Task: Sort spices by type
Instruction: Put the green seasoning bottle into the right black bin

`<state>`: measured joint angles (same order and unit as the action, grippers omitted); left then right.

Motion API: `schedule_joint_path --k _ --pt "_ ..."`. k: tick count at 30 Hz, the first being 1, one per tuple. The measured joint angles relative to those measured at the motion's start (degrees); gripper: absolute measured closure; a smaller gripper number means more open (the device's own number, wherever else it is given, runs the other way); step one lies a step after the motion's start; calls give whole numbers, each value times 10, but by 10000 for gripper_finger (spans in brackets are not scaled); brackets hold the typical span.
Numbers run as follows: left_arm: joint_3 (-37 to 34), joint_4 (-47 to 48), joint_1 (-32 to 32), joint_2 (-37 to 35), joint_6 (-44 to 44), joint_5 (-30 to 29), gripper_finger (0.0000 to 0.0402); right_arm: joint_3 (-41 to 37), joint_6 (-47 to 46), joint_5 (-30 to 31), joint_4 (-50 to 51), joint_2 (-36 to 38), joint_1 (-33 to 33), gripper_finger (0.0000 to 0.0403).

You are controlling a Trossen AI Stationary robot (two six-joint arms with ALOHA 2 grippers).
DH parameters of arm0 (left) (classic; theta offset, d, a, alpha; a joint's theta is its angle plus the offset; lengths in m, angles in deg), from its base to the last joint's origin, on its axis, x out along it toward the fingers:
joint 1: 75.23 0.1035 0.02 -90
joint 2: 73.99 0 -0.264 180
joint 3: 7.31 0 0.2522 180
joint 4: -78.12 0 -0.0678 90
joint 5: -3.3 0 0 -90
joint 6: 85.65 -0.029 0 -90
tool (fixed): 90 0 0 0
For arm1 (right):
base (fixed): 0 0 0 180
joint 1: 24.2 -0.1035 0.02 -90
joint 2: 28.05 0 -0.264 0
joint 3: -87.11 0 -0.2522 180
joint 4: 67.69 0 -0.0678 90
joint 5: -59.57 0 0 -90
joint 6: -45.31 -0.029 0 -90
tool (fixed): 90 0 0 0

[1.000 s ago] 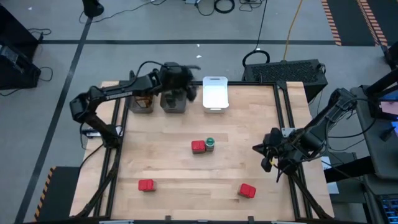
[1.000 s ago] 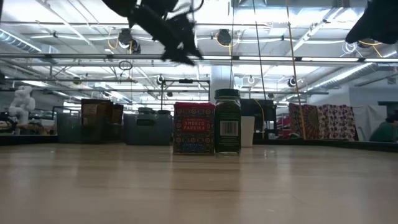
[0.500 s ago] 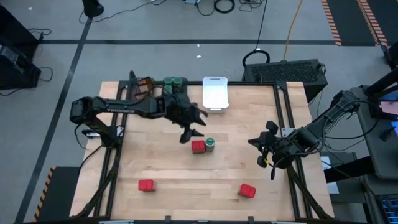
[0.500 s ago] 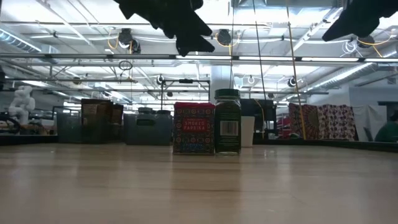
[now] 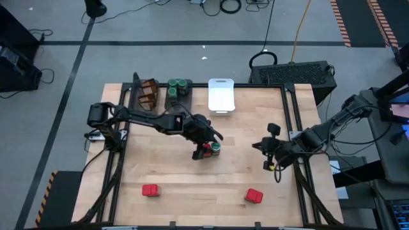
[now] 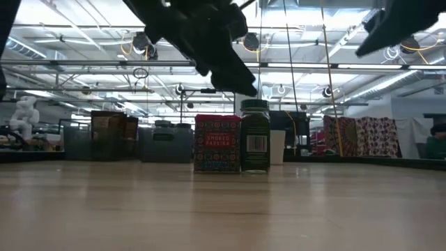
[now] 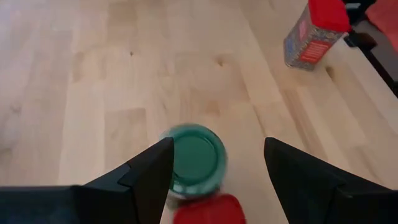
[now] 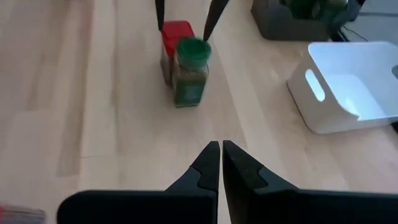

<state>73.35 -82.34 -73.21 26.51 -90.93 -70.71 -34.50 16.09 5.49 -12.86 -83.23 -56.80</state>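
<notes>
A green-lidded jar (image 5: 216,148) and a red tin (image 5: 204,151) stand upright side by side at mid-table, base on the wood; the low view shows the jar (image 6: 255,137) and the tin (image 6: 217,143) too. My left gripper (image 7: 217,149) is open and hovers just above them, its fingers to either side of the jar's green lid (image 7: 196,155), touching nothing. Two more red tins stand near the near edge, one at the left (image 5: 150,190) and one at the right (image 5: 254,195). My right gripper (image 8: 219,149) is shut and empty, over the table's right part (image 5: 268,152).
Along the far edge stand a dark grey bin with brown packets (image 5: 147,94), a dark grey bin with green-lidded jars (image 5: 179,89) and a white bin (image 5: 221,96). Bare wood lies between the mid-table pair and the near tins.
My left arm has swung from over the far dark grey bins toward the table's middle and come down over the green-lidded jar and red tin. My right gripper has drifted a little toward the table's left. No spice has moved.
</notes>
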Motion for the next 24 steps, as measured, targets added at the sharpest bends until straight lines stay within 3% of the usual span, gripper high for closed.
schedule_joint_path --k 10,24 --pt "0 -61 -2 27 -2 -28 148 -111 0 -3 -131 21 23 403" --pt "0 -64 -10 64 -32 -75 148 -116 10 -1 -135 19 23 403"
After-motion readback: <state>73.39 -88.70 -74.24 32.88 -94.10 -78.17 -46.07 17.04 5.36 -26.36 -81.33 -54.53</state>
